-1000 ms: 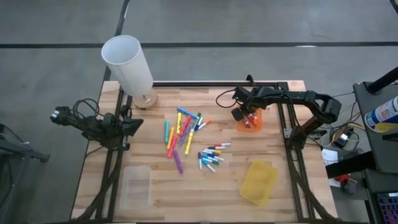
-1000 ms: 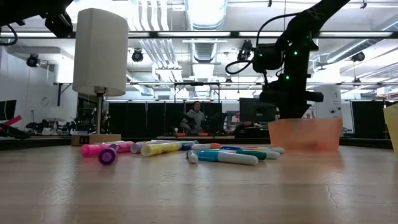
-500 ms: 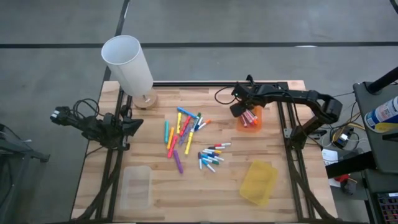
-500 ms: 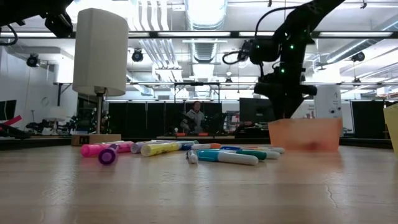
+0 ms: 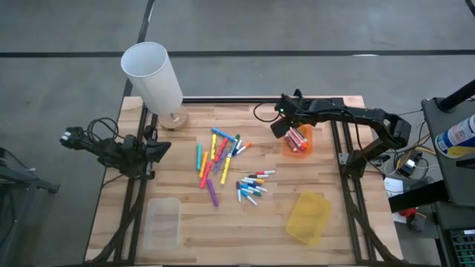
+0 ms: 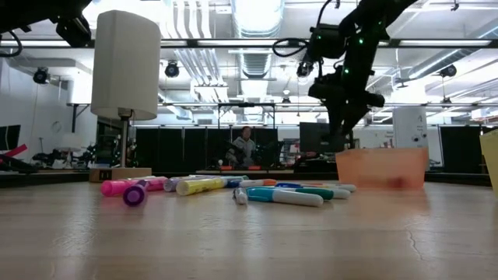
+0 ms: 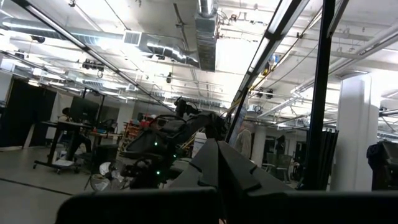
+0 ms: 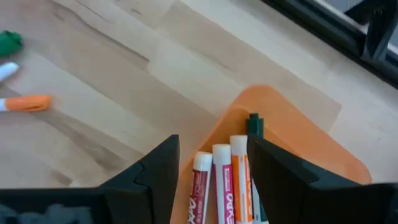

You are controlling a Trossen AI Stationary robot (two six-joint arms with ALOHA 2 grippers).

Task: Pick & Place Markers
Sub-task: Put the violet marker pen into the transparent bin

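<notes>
High view: I've got the right gripper (image 5: pixel 286 127) right of centre in the frame, over the left edge of the orange bin (image 5: pixel 299 141). A few markers already lie in that bin. The loose markers (image 5: pixel 220 157) are spread mid-desk: one group at frame centre, a smaller cluster (image 5: pixel 252 186) just below and right of it. The left gripper (image 5: pixel 162 148) is parked at the left edge of the desk (image 5: pixel 260 237), well apart from everything. A white lamp (image 5: pixel 154 77) sits upper left, a clear bin (image 5: pixel 162 222) lower left and a yellow bin (image 5: pixel 309 216) lower right.

Low view: the right gripper (image 6: pixel 336 132) hangs above the desk just left of the orange bin (image 6: pixel 381 169), clear of the surface. The markers (image 6: pixel 280 194) lie in a row across the middle of the frame, with a pink one (image 6: pixel 124 187) and a purple cap at the left end. The lamp (image 6: pixel 124 70) stands at upper left. A person (image 6: pixel 244 145) shows in the room behind.

Left wrist view: I see only ceiling and room, plus the other arm (image 7: pixel 180 134) at centre. I can't tell how its own jaws stand.

Right wrist view: the jaws are released, nothing between them. The orange bin (image 8: pixel 298 140) shows in the gap, holding red, pink and orange markers (image 8: pixel 224 180). Loose orange (image 8: pixel 28 102) and green markers lie at the left edge on the desk (image 8: pixel 124 87).
</notes>
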